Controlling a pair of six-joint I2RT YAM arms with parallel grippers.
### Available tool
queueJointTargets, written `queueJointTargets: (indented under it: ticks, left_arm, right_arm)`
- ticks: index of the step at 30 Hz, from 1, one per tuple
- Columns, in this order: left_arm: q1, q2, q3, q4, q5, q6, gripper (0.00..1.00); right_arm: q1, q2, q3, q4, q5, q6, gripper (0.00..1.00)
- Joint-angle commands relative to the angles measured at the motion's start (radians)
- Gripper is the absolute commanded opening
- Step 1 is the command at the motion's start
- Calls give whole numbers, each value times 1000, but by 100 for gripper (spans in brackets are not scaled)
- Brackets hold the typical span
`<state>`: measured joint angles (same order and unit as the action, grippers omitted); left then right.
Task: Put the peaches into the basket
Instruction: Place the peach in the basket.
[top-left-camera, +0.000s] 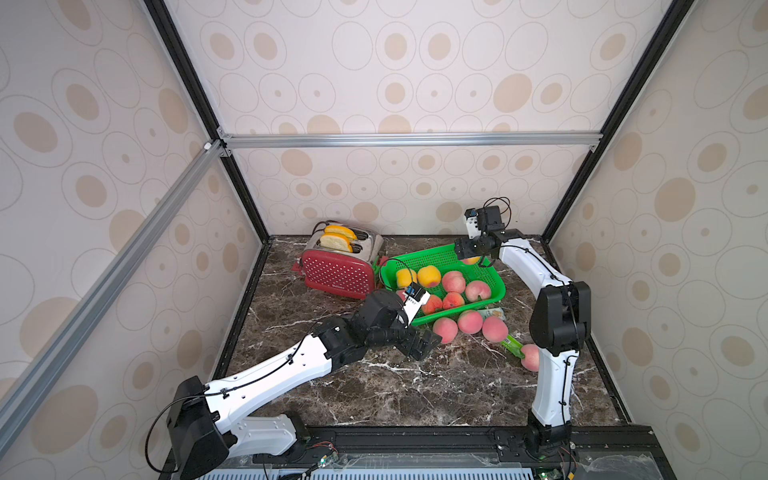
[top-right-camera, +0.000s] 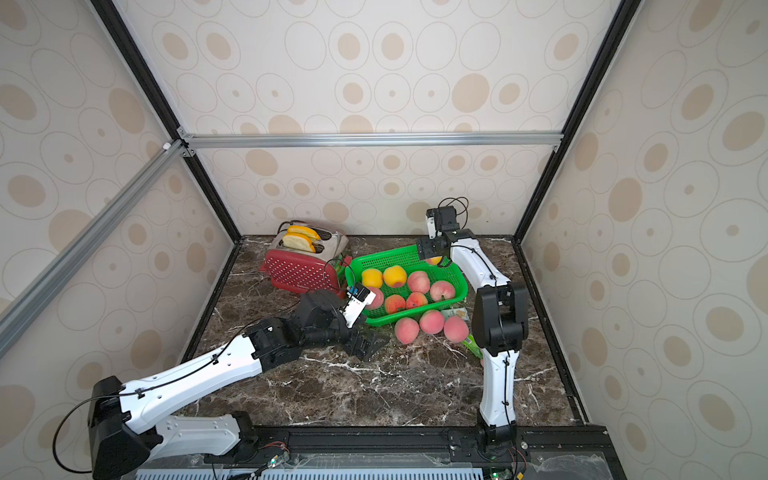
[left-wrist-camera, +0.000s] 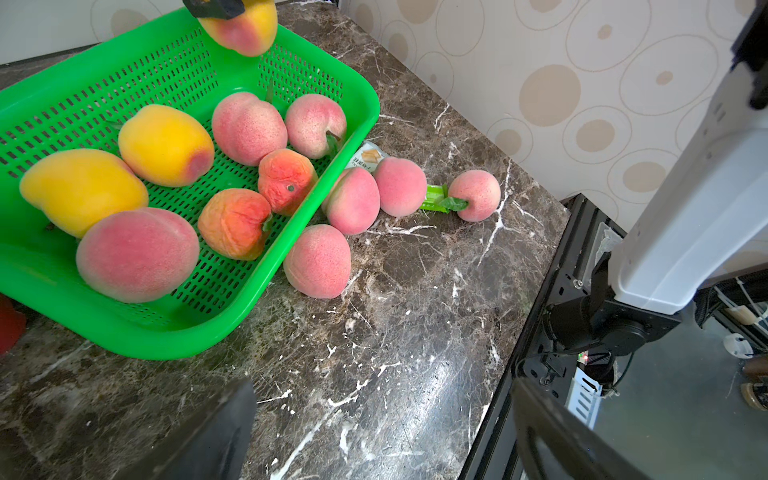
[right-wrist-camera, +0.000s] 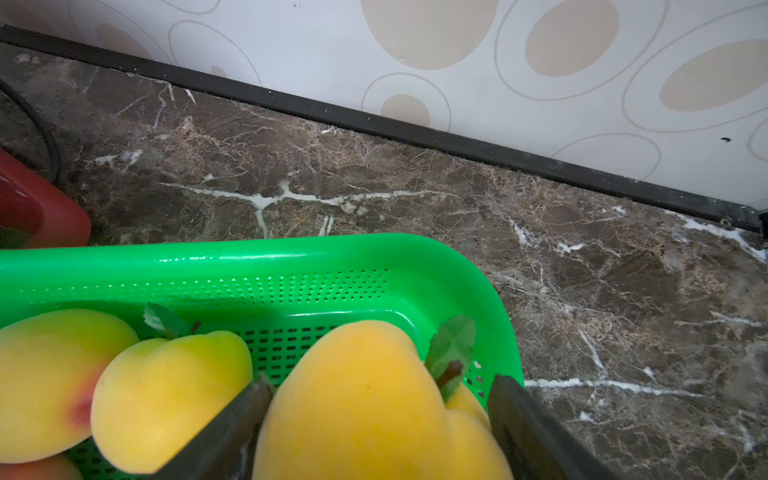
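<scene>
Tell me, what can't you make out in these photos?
- Round yellow peach in the right fingers: cut off by the right wrist view's edge; the black fingers hide most of it in both top views.
- Pink round peach farthest from the bright green mesh basket: half hidden behind the right arm, in a top view.
- Green snack wrapper: pink peaches cover its middle, left wrist view.
</scene>
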<state>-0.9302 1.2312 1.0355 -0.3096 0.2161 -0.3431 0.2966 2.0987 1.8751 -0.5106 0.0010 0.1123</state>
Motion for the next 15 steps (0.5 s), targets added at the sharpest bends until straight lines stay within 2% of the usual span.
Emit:
queueJointTargets:
  ticks: [1,5,15]
  left_arm:
    - [5,-22,1,-6,12,18,99]
    - [7,-32,-2,-16,4,21,99]
    - [8,-28,13,-19,8,21,99]
  right_arm:
    - [-5,38,36,-36,4,-30,84]
    - [-5,95,97,-85,4,-41,84]
    - [-4,114,82,-78,-3,-32,84]
